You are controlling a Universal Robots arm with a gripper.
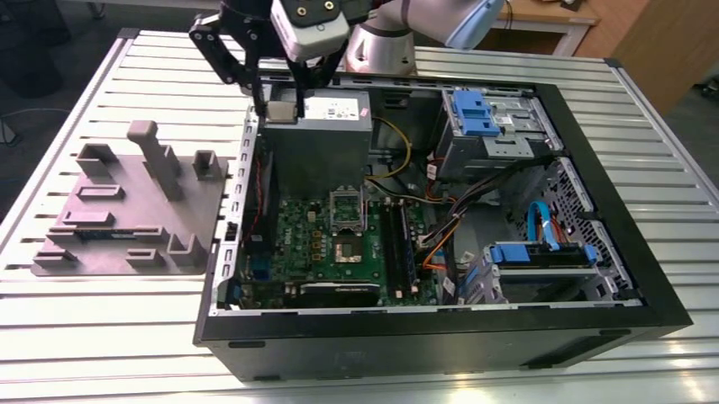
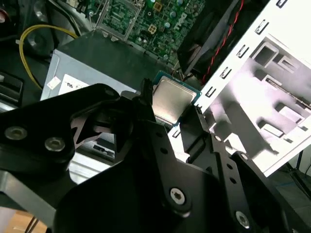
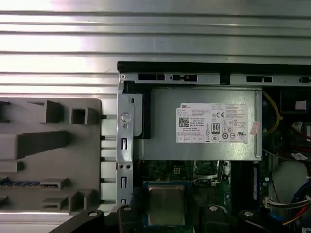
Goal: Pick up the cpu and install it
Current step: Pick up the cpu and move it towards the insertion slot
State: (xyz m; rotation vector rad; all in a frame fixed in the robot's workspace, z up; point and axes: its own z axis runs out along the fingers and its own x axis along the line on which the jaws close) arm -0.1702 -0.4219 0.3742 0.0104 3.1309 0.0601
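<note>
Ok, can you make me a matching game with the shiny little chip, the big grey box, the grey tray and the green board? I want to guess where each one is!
Things:
1. cpu
2. grey metal box
3. grey tray
4. green motherboard

Places:
A. on the table, outside the computer case
B. flat inside the case, covered in small parts
C. gripped between the black fingers
D. inside the case, wearing a white label

Pairs: 1-C, 2-D, 3-A, 4-B
</note>
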